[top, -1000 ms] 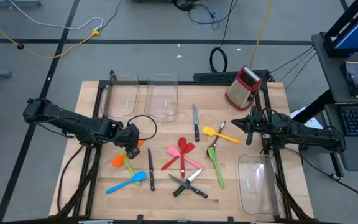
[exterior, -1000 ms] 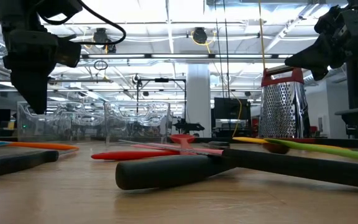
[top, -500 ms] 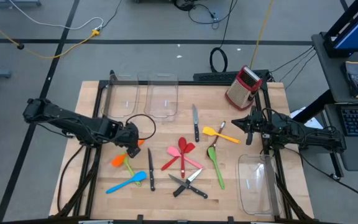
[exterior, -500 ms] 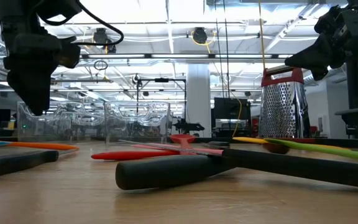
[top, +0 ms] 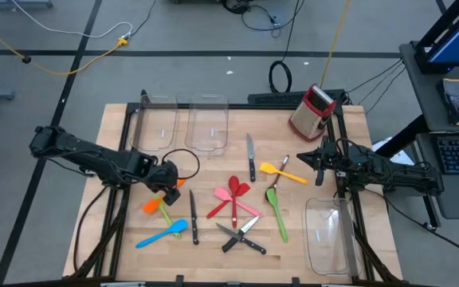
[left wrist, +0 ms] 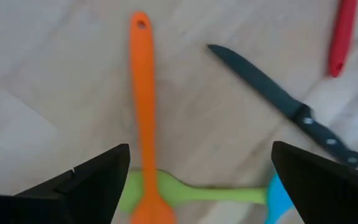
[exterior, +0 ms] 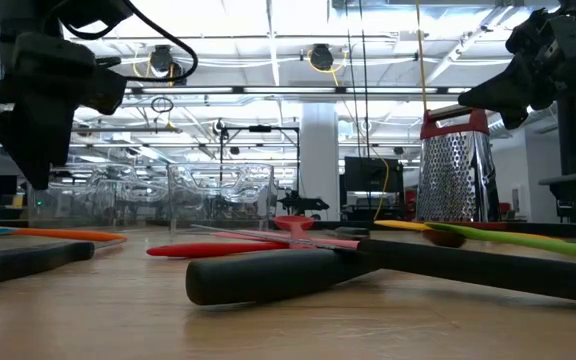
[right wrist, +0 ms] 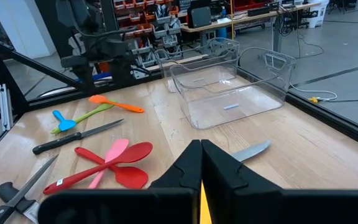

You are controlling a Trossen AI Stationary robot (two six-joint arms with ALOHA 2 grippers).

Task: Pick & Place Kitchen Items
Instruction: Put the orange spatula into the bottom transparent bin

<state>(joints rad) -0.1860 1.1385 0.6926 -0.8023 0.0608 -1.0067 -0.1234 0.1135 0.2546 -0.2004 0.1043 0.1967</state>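
Hovering my left end effector (left wrist: 197,180), fingers spread wide, above one orange spatula (left wrist: 143,106) on the table (top: 118,231); four knives counted, green spoon (left wrist: 191,194) partly hidden. Right end effector (top: 319,171) clenched, empty.

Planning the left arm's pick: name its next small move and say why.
Probably lower the left gripper straight down and close on the orange spatula. Its fingers stand wide open above the table, and the spatula's handle runs between them, lying across a green utensil near its head.
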